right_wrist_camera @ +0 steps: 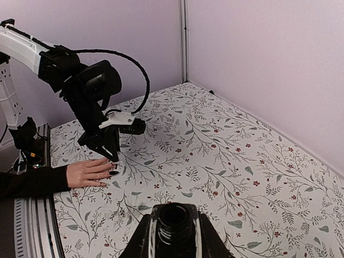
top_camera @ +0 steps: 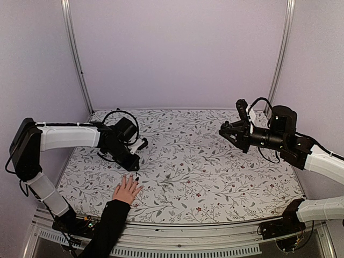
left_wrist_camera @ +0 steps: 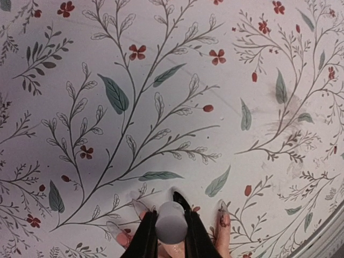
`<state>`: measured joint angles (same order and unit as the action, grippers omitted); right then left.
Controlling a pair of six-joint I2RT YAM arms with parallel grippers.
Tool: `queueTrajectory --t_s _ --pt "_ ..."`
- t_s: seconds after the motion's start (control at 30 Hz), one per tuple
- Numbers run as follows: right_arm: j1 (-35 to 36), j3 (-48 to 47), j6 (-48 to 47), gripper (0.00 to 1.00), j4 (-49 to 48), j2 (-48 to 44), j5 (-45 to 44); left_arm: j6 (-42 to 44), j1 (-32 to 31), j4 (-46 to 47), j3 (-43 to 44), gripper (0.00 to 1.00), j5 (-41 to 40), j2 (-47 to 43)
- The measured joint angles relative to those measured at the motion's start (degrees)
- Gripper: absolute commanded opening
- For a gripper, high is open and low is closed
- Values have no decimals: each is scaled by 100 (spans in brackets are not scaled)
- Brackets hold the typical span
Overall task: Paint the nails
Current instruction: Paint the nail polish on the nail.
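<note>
A light-skinned hand (top_camera: pixel 127 190) in a black sleeve lies flat on the floral table, fingers spread. My left gripper (top_camera: pixel 134 164) hangs just over its fingertips, shut on the white brush cap (left_wrist_camera: pixel 172 221). Under the cap, one of the nails (left_wrist_camera: pixel 181 200) looks dark with polish. The nails on either side (left_wrist_camera: pixel 138 206) (left_wrist_camera: pixel 223 207) look bare. The brush tip itself is hidden by the cap. My right gripper (right_wrist_camera: pixel 174 226) is raised at the right, shut on the open dark polish bottle (right_wrist_camera: pixel 174 217). The right wrist view shows a dark nail (right_wrist_camera: pixel 114 172) below the left fingers.
The floral tablecloth (top_camera: pixel 204 177) covers the table. Lilac walls and metal frame posts (top_camera: pixel 80 70) close in the back and sides. The black sleeve (top_camera: pixel 105 226) crosses the near edge by the left arm's base.
</note>
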<state>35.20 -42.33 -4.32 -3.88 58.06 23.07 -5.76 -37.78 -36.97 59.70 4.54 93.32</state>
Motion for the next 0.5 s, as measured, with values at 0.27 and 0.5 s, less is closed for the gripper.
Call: queueTrajectory --t_s 0.27,0.5 --pt "0 0 0 0 -2 0 0 -4 -11 -24 -20 0 17 2" --pt "0 0 0 0 0 0 0 -4 -20 -22 -20 0 68 24"
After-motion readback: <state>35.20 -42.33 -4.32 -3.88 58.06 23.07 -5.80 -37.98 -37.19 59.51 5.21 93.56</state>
